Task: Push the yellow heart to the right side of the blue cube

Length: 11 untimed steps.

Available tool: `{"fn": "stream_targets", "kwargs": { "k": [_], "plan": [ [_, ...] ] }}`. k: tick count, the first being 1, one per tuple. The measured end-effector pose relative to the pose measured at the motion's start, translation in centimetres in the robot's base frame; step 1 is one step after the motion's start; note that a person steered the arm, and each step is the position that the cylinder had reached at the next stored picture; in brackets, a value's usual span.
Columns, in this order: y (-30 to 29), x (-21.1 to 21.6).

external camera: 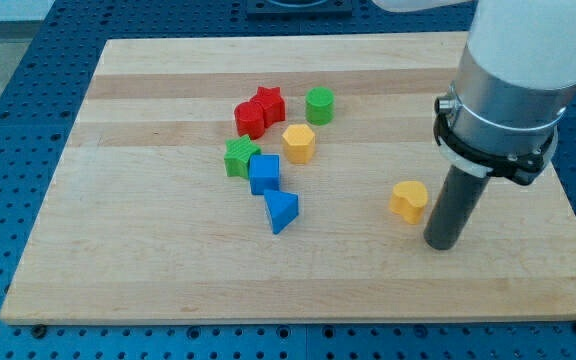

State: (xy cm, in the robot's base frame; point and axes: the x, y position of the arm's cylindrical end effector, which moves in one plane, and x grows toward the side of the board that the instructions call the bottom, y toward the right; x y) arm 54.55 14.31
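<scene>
The yellow heart (408,200) lies on the wooden board at the view's right of centre. The blue cube (264,173) sits left of centre, well apart from the heart. My tip (440,243) rests on the board just to the lower right of the yellow heart, close to it; I cannot tell if it touches.
A blue triangle (282,211) lies just below the blue cube. A green star (239,157) touches the cube's upper left. A yellow hexagon (299,142), a green cylinder (319,104), a red star (269,103) and a red block (250,118) cluster above. The board's right edge (568,200) is near.
</scene>
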Motion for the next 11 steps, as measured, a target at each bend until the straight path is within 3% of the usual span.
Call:
{"fn": "stream_targets", "kwargs": {
  "k": [2,4,10,11],
  "plan": [
    [-1.7,-3.7],
    [-5.6,-3.7],
    [-8.7,-5.1],
    [-7.2,-2.3]
  ]
}}
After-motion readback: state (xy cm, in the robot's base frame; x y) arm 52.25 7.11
